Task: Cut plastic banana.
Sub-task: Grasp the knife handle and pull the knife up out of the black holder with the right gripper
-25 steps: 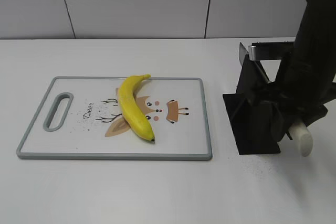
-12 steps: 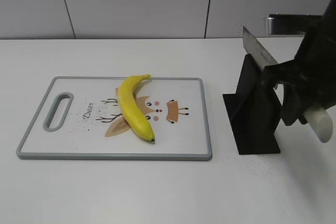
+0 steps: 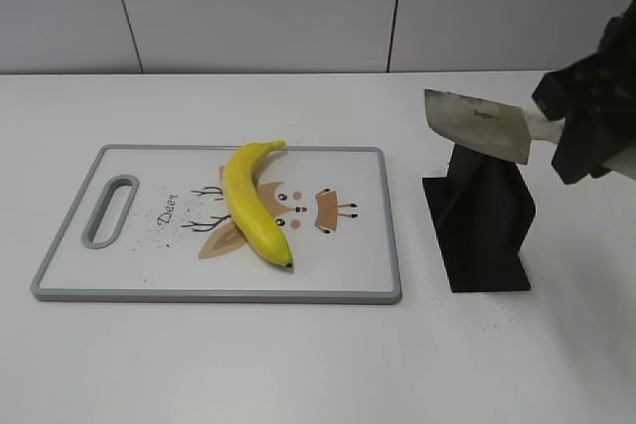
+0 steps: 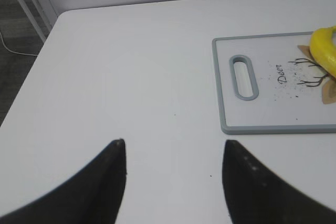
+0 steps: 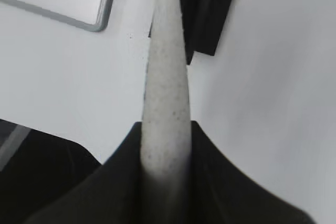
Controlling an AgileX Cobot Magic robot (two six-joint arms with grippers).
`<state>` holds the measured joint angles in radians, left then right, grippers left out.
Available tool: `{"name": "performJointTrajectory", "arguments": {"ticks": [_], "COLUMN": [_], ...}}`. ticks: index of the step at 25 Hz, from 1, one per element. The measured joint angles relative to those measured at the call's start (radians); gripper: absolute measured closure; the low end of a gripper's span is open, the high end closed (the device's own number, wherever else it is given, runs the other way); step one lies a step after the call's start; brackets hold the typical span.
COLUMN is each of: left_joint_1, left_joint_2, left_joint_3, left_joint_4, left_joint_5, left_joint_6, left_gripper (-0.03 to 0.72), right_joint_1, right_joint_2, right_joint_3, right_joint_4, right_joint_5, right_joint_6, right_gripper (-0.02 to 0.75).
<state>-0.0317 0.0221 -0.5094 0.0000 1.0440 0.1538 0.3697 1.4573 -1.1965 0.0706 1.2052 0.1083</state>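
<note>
The yellow plastic banana (image 3: 250, 204) lies whole on the white cutting board (image 3: 358, 245), stem toward the back; its stem end shows in the left wrist view (image 4: 324, 51). My right gripper (image 3: 581, 136) is shut on the knife's pale speckled handle (image 5: 165, 77). The knife blade (image 3: 475, 124) hangs in the air above the black knife stand (image 3: 482, 225), pointing left. My left gripper (image 4: 173, 148) is open and empty over bare table, left of the board (image 4: 273, 127); it is out of the exterior view.
The black knife stand sits right of the board on the white table and shows in the right wrist view (image 5: 202, 3). A grey wall runs along the back. The table's left edge (image 4: 47, 35) is near my left gripper.
My right gripper has lifted the knife up out of the black stand and raised it; the blade now points left in the air. The banana and board have not moved.
</note>
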Motion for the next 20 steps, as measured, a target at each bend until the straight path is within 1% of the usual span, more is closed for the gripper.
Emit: {"name": "performJointTrajectory", "arguments": {"ticks": [6, 8, 11, 14, 16, 20], "left_joint_1": [0.0, 0.0, 0.0, 0.0, 0.0, 0.0], "left_joint_2": [0.0, 0.01, 0.055, 0.137, 0.201, 0.342], "left_joint_3": [-0.008, -0.019, -0.043, -0.076, -0.101, -0.149], "left_joint_4": [0.0, 0.0, 0.0, -0.015, -0.046, -0.121], "left_joint_5": [-0.005, -0.005, -0.006, -0.012, -0.026, -0.113], "left_joint_6": [0.0, 0.0, 0.012, 0.074, 0.121, 0.244], "left_gripper": [0.134, 0.134, 0.134, 0.134, 0.134, 0.134], "right_joint_1": [0.0, 0.0, 0.0, 0.0, 0.0, 0.0], "right_joint_2": [0.0, 0.0, 0.0, 0.0, 0.0, 0.028], "right_joint_3": [-0.065, -0.078, -0.08, -0.08, -0.08, -0.082], "right_joint_4": [0.026, 0.037, 0.07, 0.128, 0.175, 0.238], "right_joint_5": [-0.019, -0.056, -0.142, -0.243, -0.289, -0.312], "right_joint_6": [-0.322, -0.427, -0.65, -0.891, -1.031, -1.176], "right_gripper": [0.554, 0.554, 0.554, 0.554, 0.554, 0.554]}}
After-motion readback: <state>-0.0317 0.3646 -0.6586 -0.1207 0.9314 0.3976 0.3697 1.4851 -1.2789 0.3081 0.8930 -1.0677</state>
